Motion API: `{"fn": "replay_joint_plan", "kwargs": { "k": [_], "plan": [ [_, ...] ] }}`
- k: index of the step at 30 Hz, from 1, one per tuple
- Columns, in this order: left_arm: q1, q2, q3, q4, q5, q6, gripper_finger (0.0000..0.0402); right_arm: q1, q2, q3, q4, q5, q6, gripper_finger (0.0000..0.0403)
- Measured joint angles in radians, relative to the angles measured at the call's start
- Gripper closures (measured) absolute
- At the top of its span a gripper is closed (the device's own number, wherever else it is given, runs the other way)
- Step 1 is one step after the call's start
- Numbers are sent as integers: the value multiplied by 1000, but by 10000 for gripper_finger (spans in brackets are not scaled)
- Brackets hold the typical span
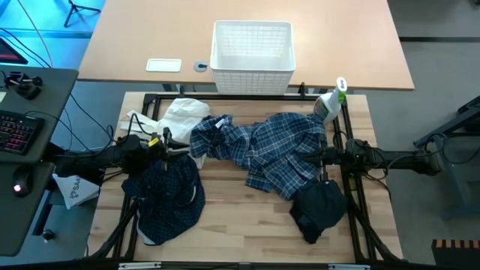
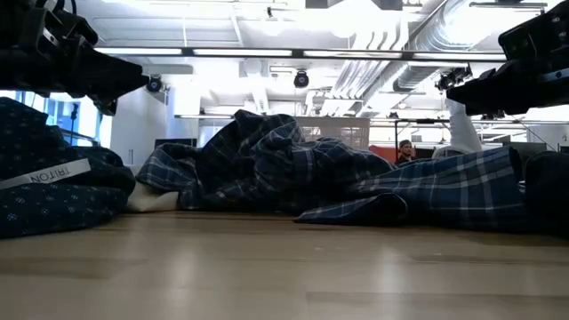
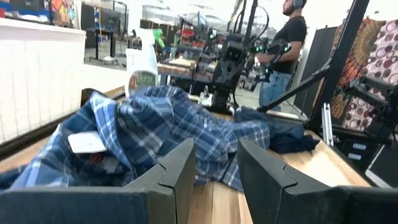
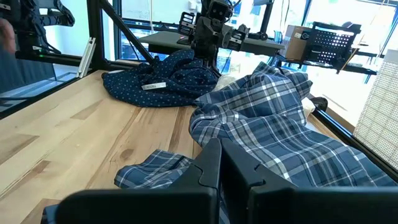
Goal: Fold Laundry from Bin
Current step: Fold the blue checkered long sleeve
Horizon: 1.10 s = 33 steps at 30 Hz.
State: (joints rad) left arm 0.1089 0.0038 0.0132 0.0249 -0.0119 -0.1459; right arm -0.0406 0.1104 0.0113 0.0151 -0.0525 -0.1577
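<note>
The left end effector point(image 1: 178, 147) hangs above the bench point(image 1: 240, 217) near its left side, fingers point(image 3: 180, 171) standing partly apart with nothing between them. It sits just beside the near edge of the plaid shirt point(image 1: 262, 150), between the navy dotted shirt point(image 1: 169, 195) and a cream-white cloth bag point(image 1: 180, 114). The right end effector point(image 1: 319, 157) is over the right part of the plaid shirt, its fingers point(image 4: 208, 165) pressed together and empty; the fabric lies beneath them, and whether they touch it cannot be told.

The plaid shirt lies crumpled across the middle of the bench, spreading from just right of the bag toward the right arm. The navy dotted shirt is heaped at the front left, under the left arm, with a white label showing in the low view. A plain dark navy piece point(image 1: 319, 210) lies bunched at the front right, touching the lower edge of the plaid shirt.

The white lattice bin point(image 1: 252, 56) stands on the tan table point(image 1: 135, 45) beyond the bench, well apart from the garments. A spray bottle point(image 1: 330, 101) with a green top stands at the bench's back right corner. In the room beyond, a person point(image 3: 283, 43) stands.
</note>
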Motion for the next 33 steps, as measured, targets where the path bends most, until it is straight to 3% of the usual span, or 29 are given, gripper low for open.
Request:
{"fn": "replay_joint_plan", "kwargs": {
  "k": [5, 12, 16, 20, 24, 29, 31, 33],
  "plan": [
    [0, 0, 0, 23, 0, -2, 293, 0, 0, 0, 0, 0, 0, 403],
    [0, 0, 0, 120, -20, -141, 293, 0, 0, 0, -4, 25, -4, 403],
    [0, 0, 0, 236, -179, -259, 293, -2, 0, 0, 14, 140, -48, 403],
    [0, 1, 0, 328, -395, -340, 293, -1, 0, 0, 83, 127, -88, 403],
    [0, 1, 0, 347, -454, -341, 293, -1, 2, 0, 255, 84, 108, 403],
    [-1, 10, 0, 346, -446, -379, 293, -5, 2, 22, 613, 206, 523, 403],
    [-1, 18, 0, 347, -447, -381, 293, -6, 9, 73, 598, 293, 613, 403],
    [-1, 31, 0, 347, -451, -382, 293, -6, 36, 167, 450, 327, 628, 403]
  ]
}}
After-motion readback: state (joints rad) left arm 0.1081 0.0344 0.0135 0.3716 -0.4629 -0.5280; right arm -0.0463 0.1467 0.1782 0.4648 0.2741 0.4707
